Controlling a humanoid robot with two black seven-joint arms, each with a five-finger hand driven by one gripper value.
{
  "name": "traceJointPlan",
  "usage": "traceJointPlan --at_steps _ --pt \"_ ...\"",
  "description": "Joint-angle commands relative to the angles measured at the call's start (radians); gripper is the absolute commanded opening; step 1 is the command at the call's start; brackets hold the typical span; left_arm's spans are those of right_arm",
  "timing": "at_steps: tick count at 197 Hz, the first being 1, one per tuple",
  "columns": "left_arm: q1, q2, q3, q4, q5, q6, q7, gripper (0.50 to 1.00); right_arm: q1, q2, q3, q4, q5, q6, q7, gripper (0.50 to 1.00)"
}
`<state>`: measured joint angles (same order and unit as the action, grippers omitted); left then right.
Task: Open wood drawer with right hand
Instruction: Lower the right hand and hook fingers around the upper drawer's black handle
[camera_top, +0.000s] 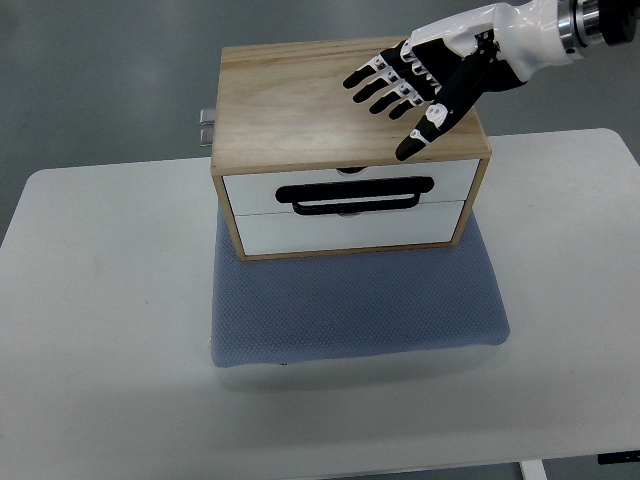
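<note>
White bench (100, 330) overlaid by blue mat (355, 310), wood drawer (345, 215) seen shut in box (300, 100) placed on mat, right hand (420, 85) held above box top, fingers (375, 75) extended, nothing grasped.

Bright, even overhead light, sharp across the view

We see a mild sheen on the white surface (100, 330), soft shadow beneath the blue mat (355, 300), perhaps slight softness at the corners.
</note>
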<state>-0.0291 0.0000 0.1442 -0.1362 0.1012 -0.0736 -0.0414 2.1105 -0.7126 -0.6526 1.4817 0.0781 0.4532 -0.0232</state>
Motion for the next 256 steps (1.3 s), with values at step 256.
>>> traceJointPlan --at_steps 256 --pt "0.0 0.0 0.0 0.0 0.0 0.0 0.0 1.0 -0.132 0.255 -0.058 0.043 -0.13 -0.277 -0.006 0.952"
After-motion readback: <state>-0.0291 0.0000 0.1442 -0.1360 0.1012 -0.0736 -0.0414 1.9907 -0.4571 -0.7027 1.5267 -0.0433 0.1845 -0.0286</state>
